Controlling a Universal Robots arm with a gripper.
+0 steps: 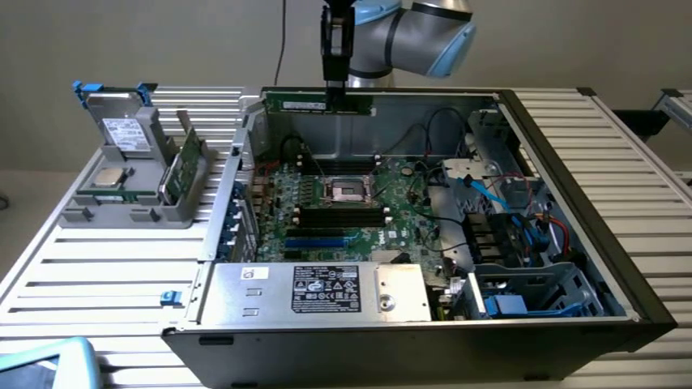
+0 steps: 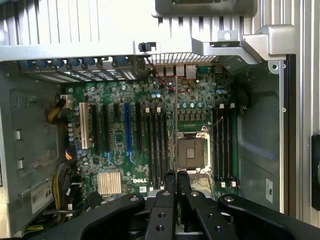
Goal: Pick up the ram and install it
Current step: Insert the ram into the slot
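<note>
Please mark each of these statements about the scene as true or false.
1. The gripper is shut on the long narrow green ram stick. True.
2. The ram sits in a slot. False: it hangs above the open grey metal computer case.
3. A small square silver processor chip lies in the grey tray at the exterior view's left. True.
4. A panel covers the case. False: the big green motherboard shows inside.

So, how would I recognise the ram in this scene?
Find the open computer case. Near its far wall the claw is shut on the ram: a long narrow green stick held in the air, unlike the big motherboard below.
</note>
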